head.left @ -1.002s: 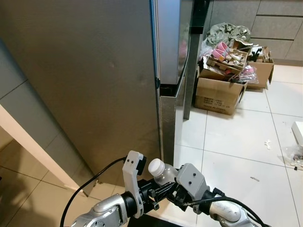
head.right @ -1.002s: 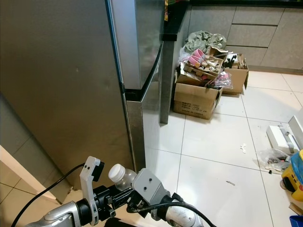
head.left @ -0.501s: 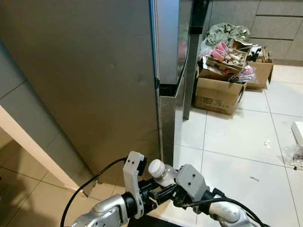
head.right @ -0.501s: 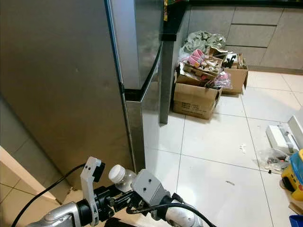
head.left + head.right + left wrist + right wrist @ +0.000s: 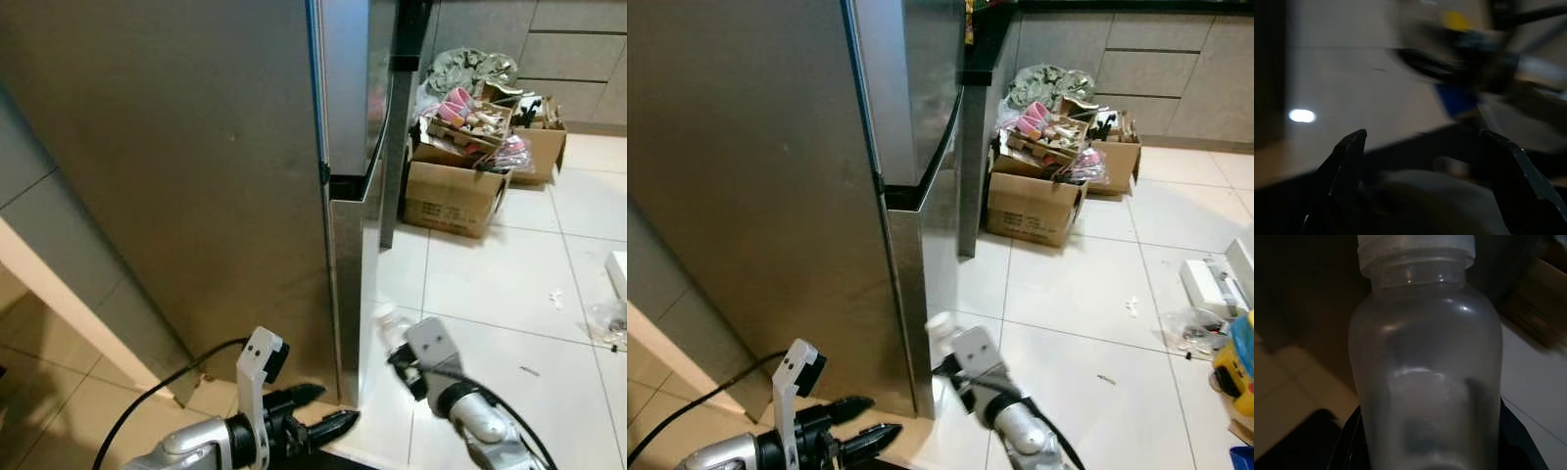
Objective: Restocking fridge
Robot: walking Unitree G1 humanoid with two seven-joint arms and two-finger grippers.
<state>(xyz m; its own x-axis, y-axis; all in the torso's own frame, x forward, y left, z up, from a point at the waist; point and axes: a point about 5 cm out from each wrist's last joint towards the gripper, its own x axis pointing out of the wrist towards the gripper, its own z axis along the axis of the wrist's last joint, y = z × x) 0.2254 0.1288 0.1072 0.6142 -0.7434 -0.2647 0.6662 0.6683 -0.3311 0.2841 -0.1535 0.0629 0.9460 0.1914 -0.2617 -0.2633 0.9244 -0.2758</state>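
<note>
A clear plastic bottle [image 5: 390, 323] with a white cap is held upright in my right gripper [image 5: 402, 345], low in front of the fridge's lower corner. In the right wrist view the bottle [image 5: 1425, 357] looks empty and stands close between the dark fingers. The stainless steel fridge [image 5: 196, 176] stands with both doors closed; the gap between the upper and lower door [image 5: 345, 186] is above the bottle. My left gripper [image 5: 318, 423] is low at the fridge's side, open and holding nothing. Its two fingers [image 5: 1347, 156] are spread over a blurred floor.
Cardboard boxes [image 5: 456, 191] piled with clutter stand on the white tile floor past the fridge, before grey cabinets [image 5: 573, 49]. A bag and small items [image 5: 1205, 284] and a yellow toy [image 5: 1234, 362] lie at the right. A pale ledge [image 5: 59, 304] runs at the left.
Both grippers met at the bottle before. Now the left gripper has let go and stayed at about the same place, and the right gripper has carried the bottle right and forward.
</note>
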